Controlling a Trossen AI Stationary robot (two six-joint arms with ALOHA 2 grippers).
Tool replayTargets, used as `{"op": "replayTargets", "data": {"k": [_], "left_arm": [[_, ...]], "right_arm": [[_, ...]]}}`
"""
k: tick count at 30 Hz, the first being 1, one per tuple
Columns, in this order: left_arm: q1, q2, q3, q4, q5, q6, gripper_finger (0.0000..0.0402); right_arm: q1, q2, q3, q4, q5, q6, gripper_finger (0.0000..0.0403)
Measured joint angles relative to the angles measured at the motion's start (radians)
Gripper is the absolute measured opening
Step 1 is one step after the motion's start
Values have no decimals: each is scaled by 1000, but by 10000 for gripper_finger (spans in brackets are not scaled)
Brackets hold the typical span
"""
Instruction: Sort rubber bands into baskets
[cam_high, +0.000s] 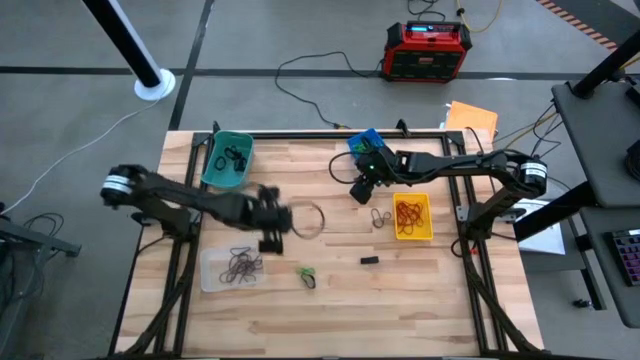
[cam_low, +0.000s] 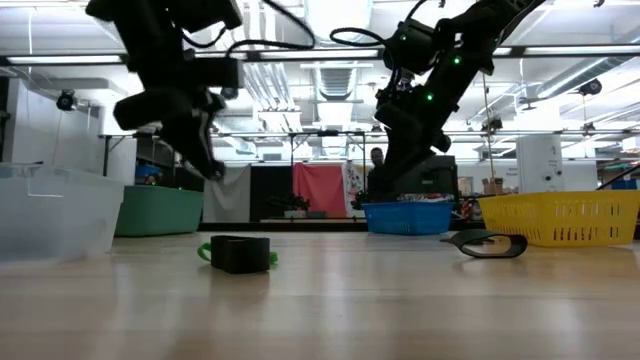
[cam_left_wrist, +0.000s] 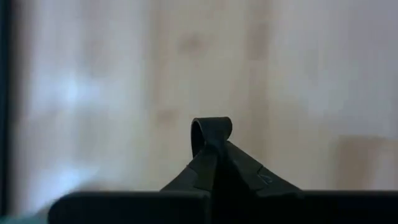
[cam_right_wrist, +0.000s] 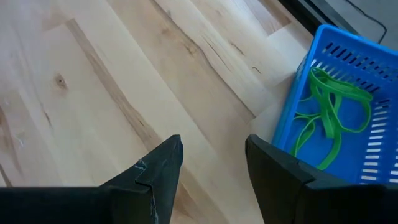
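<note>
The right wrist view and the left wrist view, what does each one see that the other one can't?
Only the right wrist view shows the blue plastic basket with bright green rubber bands lying in it, and the right gripper with its two dark fingers spread apart. Only the left wrist view shows the left gripper shut, pinching a small dark rubber band loop at its tip. Both share the pale wooden table underneath.

A small black block is lying on the wooden table — beyond it, a red-and-black box is sitting on the floor.
</note>
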Motion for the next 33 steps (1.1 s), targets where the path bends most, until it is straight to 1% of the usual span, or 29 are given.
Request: {"op": "replayTargets", "data": {"k": [2,5,10,13,16,19,22,33], "left_arm": [[71,-76,-7,-57,-17,-6,0],[214,-204,-54,-73,-18,-19,0],[540,-383,-141,-71,-21,-92,0],[730,-434,-168,-82,-17,-178,0],[864,-451,-179,-97,-8,-208,0],[924,-447,-187,-96,-2,-201,6],[938,-434,-191,-95,-9,-185,25],[933,-427,-201,-88,-17,-176,138]], "right_arm": [[0,0,-2,0,0,9,171],[0,0,-5,1,0,14,171],[0,0,-6,29,0,15,171],[0,0,-6,40,0,14,171],[0,0,-6,55,0,14,171],[0,0,-6,61,-1,15,171],[0,0,-6,61,-1,15,171],[2,0,-6,42,-3,26,171]]}}
